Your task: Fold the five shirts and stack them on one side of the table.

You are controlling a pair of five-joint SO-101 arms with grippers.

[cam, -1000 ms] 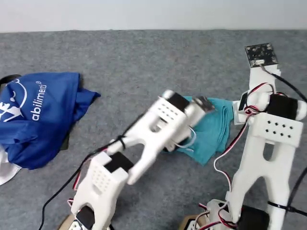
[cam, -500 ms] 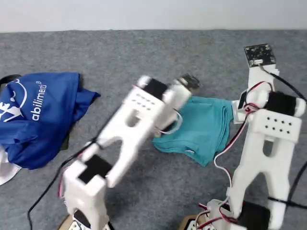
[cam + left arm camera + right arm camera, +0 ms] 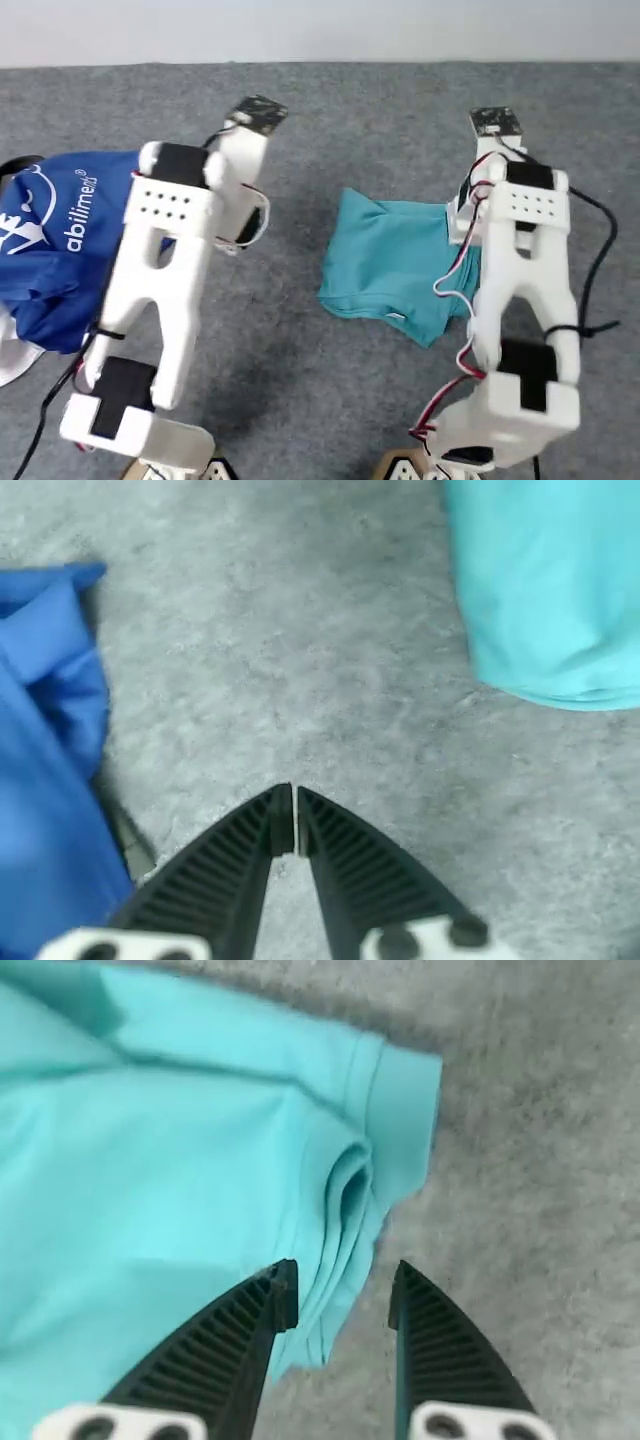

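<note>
Seen from the high view, a teal shirt [image 3: 395, 262] lies in a compact, part-folded bundle just toward 3 o'clock of the middle of the grey counter [image 3: 350, 120]. A blue shirt [image 3: 70, 240] lies heaped and unfolded at the 9 o'clock edge. A white garment [image 3: 12, 362] shows from under the heap at about 8 o'clock.

The right claw [image 3: 342, 1295] is released. Its jaws stand apart over the doubled hem at the 3 o'clock edge of the teal shirt [image 3: 150, 1160], one jaw above the cloth and the other above bare counter. It grasps nothing.

The left claw [image 3: 293, 815] is clenched and empty, its tips meeting over bare counter between the blue shirt [image 3: 45, 760] and the teal one, clear of both.

The step in hand is judged to be the finishing or shifting of the teal bundle, with most of the task left, since the heap at 9 o'clock is untouched. The next move would call for the right claw to descend and pinch all layers of the hem together, so that the fold does not spring open when the cloth is drawn. The left claw would first have to open before it takes any cloth.
</note>
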